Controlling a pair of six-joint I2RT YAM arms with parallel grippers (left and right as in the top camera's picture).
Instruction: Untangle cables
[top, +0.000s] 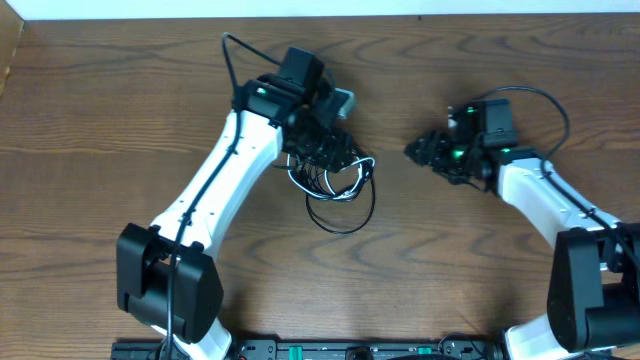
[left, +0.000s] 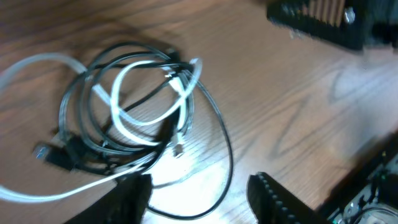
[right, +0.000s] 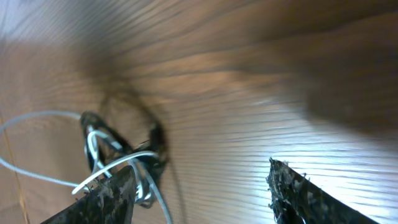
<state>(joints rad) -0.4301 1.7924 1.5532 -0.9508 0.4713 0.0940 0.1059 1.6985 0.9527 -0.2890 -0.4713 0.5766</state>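
The cables (top: 340, 195) lie in one tangled bundle of black and white strands on the wooden table, near the middle. In the left wrist view the bundle (left: 130, 106) shows overlapping loops, with a white strand running off to the left. My left gripper (top: 330, 150) hovers over the bundle's upper edge. It is open (left: 199, 202), and a black loop lies on the table well below its fingers. My right gripper (top: 418, 150) stands open to the right of the tangle, apart from it. In its own view (right: 199, 199) the cables (right: 118, 155) lie beyond its left finger.
The table (top: 100, 120) is brown wood, with its far edge along the top. A dark part of the right arm (left: 317, 22) shows at the top right of the left wrist view. Thick black arm wires loop above each wrist (top: 235, 55).
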